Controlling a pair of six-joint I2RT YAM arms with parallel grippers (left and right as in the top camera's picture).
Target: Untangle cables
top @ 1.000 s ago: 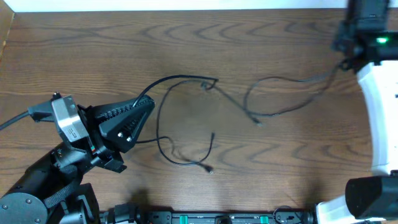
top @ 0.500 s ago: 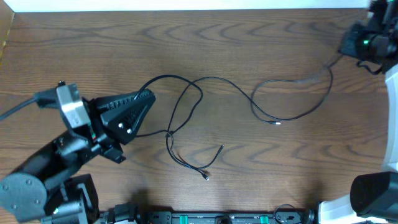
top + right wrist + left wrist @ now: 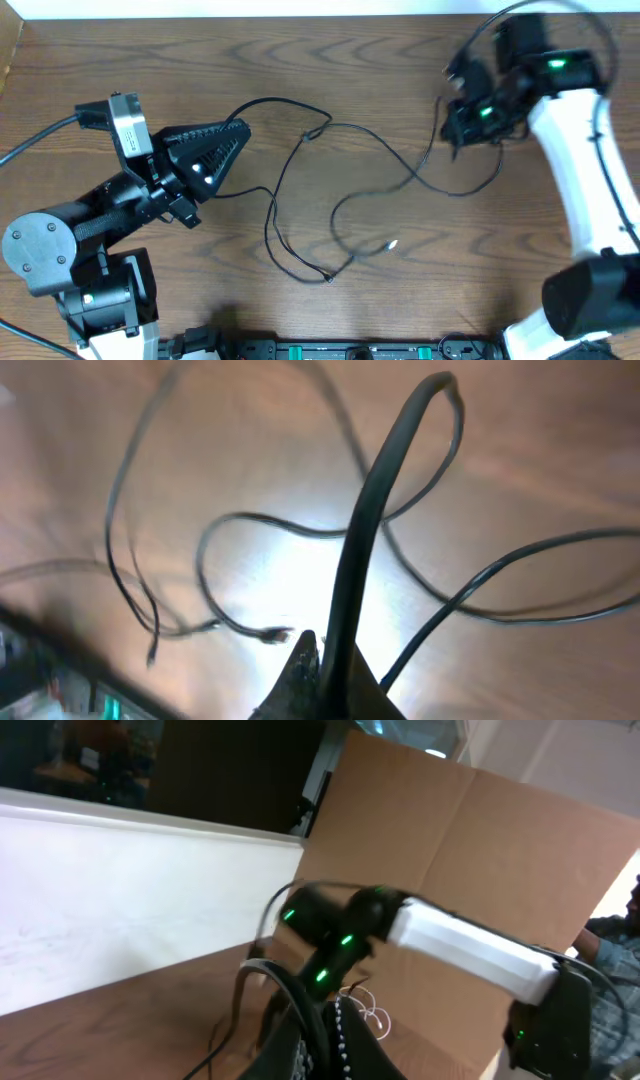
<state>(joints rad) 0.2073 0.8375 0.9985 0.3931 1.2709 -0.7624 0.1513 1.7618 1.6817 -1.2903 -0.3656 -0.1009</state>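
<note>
With left fingers (image 3: 240, 129) and right fingers (image 3: 312, 665) each clamped on cables (image 3: 350, 126) whose crossed loops lie slack on the desk (image 3: 150, 60) between them, pulling apart may cinch the crossing into a knot or slip a cord free.

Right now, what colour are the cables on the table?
The cables are black, clearest in the overhead view.

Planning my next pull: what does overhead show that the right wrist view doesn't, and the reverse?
Only overhead: the left claw shut on the cables, and the whole tangle's layout. Only right wrist: the right claw close up, pinching a strand that rises toward the lens. Both: loose loops and a plug end.
</note>
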